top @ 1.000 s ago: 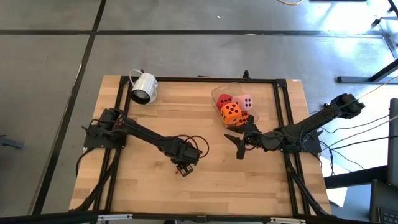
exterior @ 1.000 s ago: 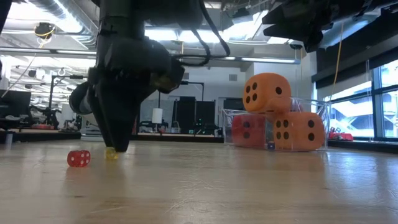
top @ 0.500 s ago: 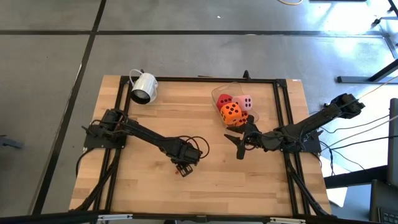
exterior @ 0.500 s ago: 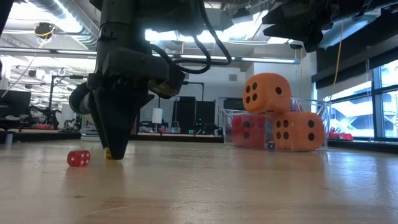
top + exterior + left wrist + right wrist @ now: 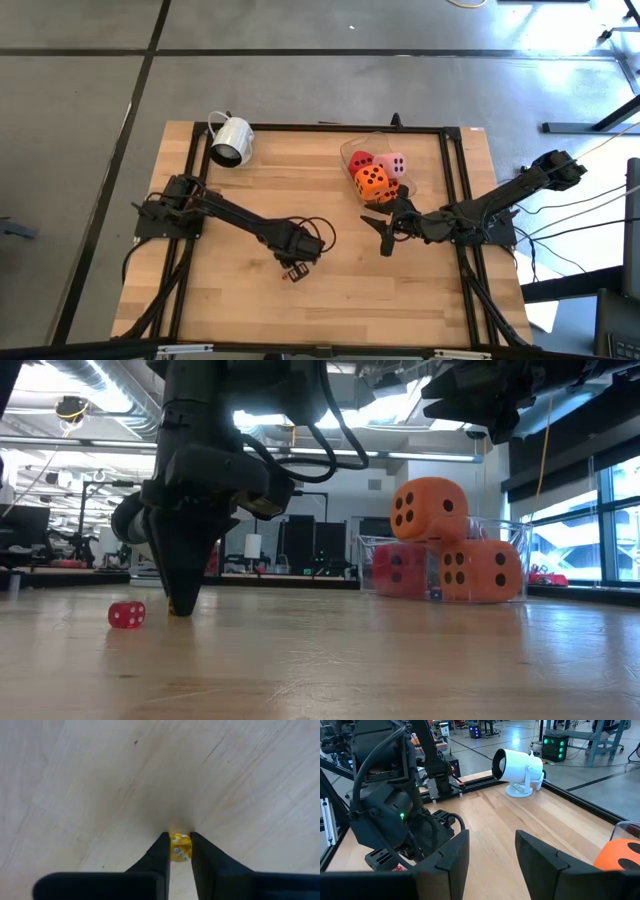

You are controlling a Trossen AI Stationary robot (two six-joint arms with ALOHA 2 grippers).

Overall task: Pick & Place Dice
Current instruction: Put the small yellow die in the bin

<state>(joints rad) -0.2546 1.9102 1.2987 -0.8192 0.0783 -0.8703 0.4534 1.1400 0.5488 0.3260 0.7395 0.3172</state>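
My left gripper [image 5: 292, 272] points down at the table's middle, shut on a tiny yellow die [image 5: 180, 847] with white pips. A tiny red die [image 5: 126, 615] lies on the wood just beside the fingertips [image 5: 182, 605]. Large soft dice are piled in a clear box [image 5: 349, 150] at the far right: an orange one [image 5: 372, 181] on top, with a red one [image 5: 361, 160] and a pink one [image 5: 395, 165] behind it. My right gripper [image 5: 385, 235] hangs open above the table in front of that box, with nothing between its fingers [image 5: 445, 860]. My left gripper pinches the yellow die by two opposite faces [image 5: 174, 849] between its two fingertips. The fingers come from above, pointing down. In the low view the fingertips reach the table top and hide the die, so I cannot tell whether it is lifted.
A white lamp stands at the table's far left corner. A black frame [image 5: 300, 128] runs along the table's edges. Bare wood lies between the two arms and toward the near edge.
My left gripper has shut on the yellow die without shifting its place. The die showed beside the fingertips in the low view a second ago and is now hidden between them. The red die has stayed put.
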